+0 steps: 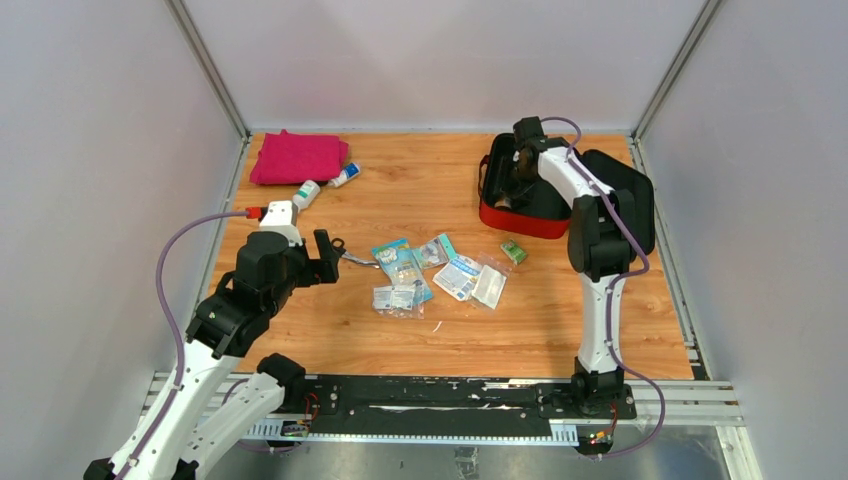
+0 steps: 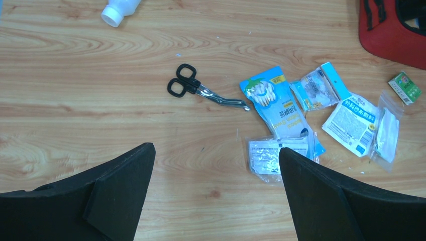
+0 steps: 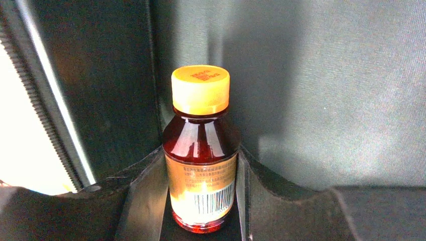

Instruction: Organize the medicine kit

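Right wrist view: our right gripper (image 3: 201, 196) opens around a brown bottle (image 3: 201, 150) inside the open medicine kit (image 1: 520, 222), far right. Our left gripper (image 2: 215, 155) hangs wide apart near scissors (image 2: 201, 89). Packets (image 2: 274, 103), a green box (image 1: 514, 251) and white bottles (image 1: 307, 192) lie outside, so we judge most packing remains.

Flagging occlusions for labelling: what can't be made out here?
- Top view: right gripper and its amber bottle, hidden by the arm's own wrist inside the medicine kit.
- Left wrist: white bottle, cut off by the top edge.
- Right wrist: bottle label print, washed out by glare.
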Tool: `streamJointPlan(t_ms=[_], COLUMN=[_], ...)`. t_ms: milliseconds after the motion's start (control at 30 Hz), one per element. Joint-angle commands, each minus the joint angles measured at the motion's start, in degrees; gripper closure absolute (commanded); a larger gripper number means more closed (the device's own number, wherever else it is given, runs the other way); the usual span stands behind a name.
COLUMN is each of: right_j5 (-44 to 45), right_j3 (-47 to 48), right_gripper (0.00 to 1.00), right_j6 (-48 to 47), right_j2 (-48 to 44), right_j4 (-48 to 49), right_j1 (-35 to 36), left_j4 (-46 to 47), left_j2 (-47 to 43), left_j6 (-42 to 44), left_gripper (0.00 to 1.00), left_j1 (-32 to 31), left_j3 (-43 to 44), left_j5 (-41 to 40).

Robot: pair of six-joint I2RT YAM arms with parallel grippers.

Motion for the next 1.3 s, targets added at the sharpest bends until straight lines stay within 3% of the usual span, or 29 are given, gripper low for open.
streamJointPlan(t_ms=[0, 200, 467, 667, 800, 867, 1167, 1267], right_j5=[-2.05, -1.52, 3.58, 8.74, 6.95, 5.55, 12.38, 14.73], right_j3=[2.42, 2.08, 0.43, -8.87, -16.02, -19.45, -35.39, -41.59], right_gripper=[0.45, 0.32, 0.33, 0.26, 0.07, 0.03, 0.01, 0.01], right_j6=[-1.51, -2.12, -5.7, -7.75, -5.79, -4.65, -2.81, -0.73], right_j2=[-1.89, -5.0, -12.44, -25.85, -33.46, -37.07, -56.58, -64.42], right_j4=[-1.37, -1.76, -4.63, -4.95, -5.04, -4.98, -4.2, -3.99], right_j1=[0.96, 0.87, 0.88, 0.71, -0.17, -0.85, -2.97, -4.06], left_j4=[1.12, 1.22, 1.25, 1.2, 1.25, 1.22, 1.25, 2.16], left_j2=[-0.14, -0.05, -0.28, -0.24, -0.21, -0.3, -0.55, -0.13], left_j6=[0.82, 0.9, 0.91, 0.86, 0.82, 0.82, 0.82, 1.06], left_gripper=[0.0, 0.0, 0.0, 0.0, 0.0, 0.0, 0.0, 0.0], left_j1=[-0.39, -0.39, -0.39, -0.39, -0.39, -0.39, -0.38, -0.39], left_j3=[-0.5, -0.59, -0.59, -0.59, -0.59, -0.59, -0.57, -0.46], left_j5=[0.4, 0.58, 0.49, 0.33, 0.23, 0.23, 0.28, 3.58])
